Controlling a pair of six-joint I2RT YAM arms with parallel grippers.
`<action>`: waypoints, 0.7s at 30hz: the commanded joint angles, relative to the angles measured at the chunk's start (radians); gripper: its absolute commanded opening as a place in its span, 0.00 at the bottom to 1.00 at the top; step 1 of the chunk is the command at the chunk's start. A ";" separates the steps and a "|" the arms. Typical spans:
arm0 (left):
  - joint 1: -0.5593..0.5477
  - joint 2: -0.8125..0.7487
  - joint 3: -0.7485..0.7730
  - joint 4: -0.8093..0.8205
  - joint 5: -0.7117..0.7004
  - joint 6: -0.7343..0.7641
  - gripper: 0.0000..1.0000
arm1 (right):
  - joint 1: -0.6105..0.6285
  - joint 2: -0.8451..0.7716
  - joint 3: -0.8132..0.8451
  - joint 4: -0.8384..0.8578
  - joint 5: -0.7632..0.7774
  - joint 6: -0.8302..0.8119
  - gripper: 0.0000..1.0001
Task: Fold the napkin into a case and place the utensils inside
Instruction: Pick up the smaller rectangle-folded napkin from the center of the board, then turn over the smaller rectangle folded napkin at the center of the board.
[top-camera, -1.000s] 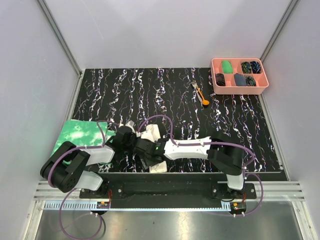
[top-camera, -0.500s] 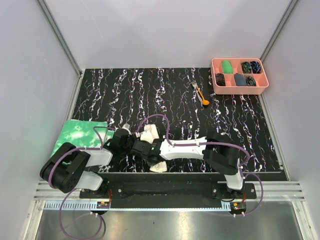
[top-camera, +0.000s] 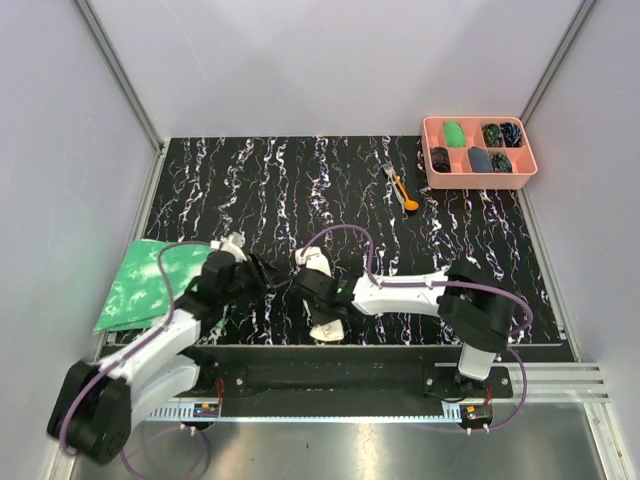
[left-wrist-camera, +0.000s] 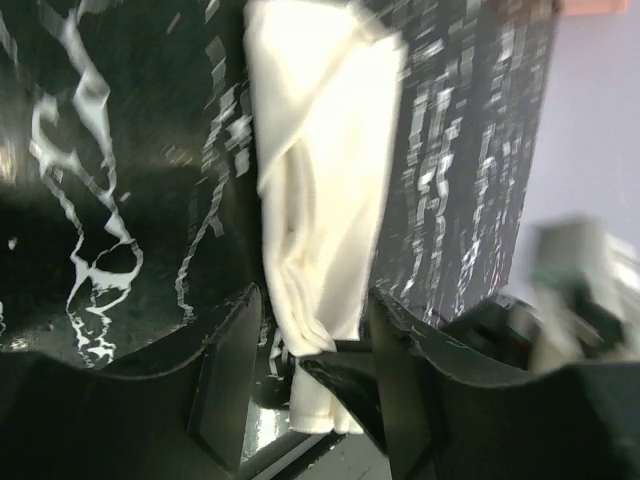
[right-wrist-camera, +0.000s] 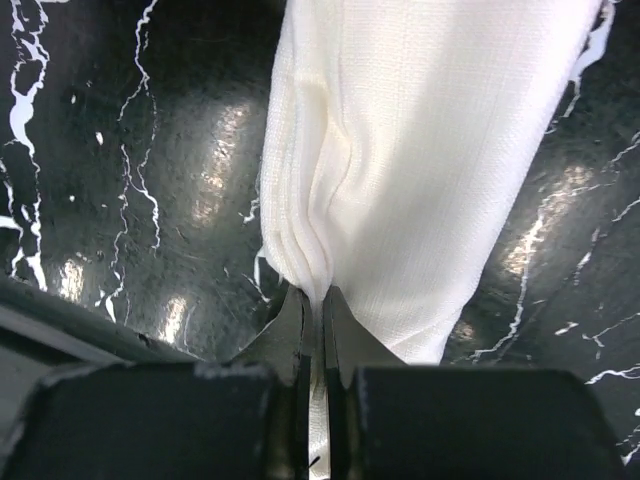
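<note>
The cream napkin lies as a narrow, layered strip near the table's front edge, between my two grippers. My right gripper is shut on a bunched fold at the edge of the napkin. Seen from above, it covers the strip's middle. My left gripper is open. Its fingers are raised to the left of the napkin, clear of it. In the top view the left gripper sits just left of the cloth. The utensils, a fork and an orange spoon, lie far back right.
A pink compartment tray with small items stands at the back right corner. A green-and-white mottled cloth lies at the left edge under the left arm. Purple cables loop over both arms.
My left gripper has opened, let go of the napkin and drawn back to the left. My right gripper has shut on the napkin's fold.
</note>
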 joint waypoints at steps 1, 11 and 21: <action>0.009 -0.194 0.113 -0.315 -0.161 0.165 0.50 | -0.053 -0.100 -0.045 0.120 -0.130 -0.055 0.00; 0.014 -0.358 0.114 -0.508 -0.280 0.197 0.43 | -0.150 -0.120 0.065 0.302 -0.430 -0.124 0.00; 0.012 -0.360 0.104 -0.546 -0.289 0.217 0.38 | -0.234 -0.141 -0.114 0.782 -0.667 0.058 0.00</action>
